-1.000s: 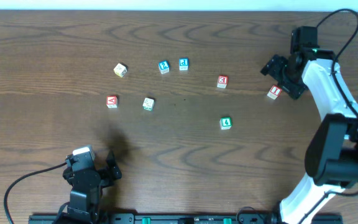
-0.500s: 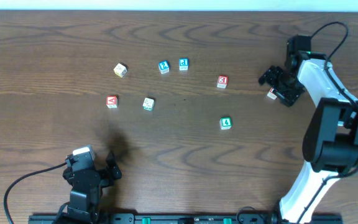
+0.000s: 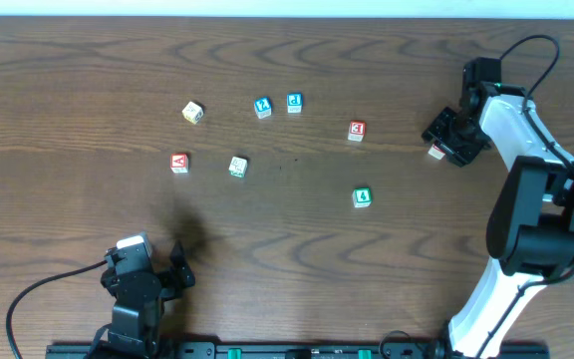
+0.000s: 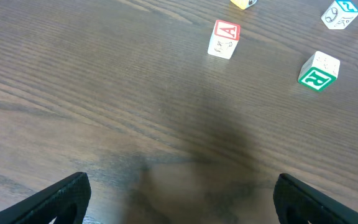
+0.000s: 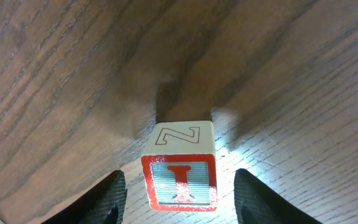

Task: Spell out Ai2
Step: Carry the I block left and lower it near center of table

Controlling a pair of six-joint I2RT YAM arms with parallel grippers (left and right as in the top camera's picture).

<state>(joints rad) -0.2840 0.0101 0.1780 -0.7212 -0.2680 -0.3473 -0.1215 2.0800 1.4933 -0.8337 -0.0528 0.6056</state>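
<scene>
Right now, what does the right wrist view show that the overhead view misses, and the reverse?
Only the right wrist view: the red I face of the I cube, a Z outlined on its adjoining face, and gaps between the cube and both fingers of the right gripper. Only the overhead view: the A cube, the 3 cube, a green-lettered cube and two blue-lettered cubes, spread across the table. Both: the right gripper at the I cube.

Red "3" cube (image 3: 357, 130), green cube (image 3: 362, 197) apart on table (image 3: 68, 80).
</scene>
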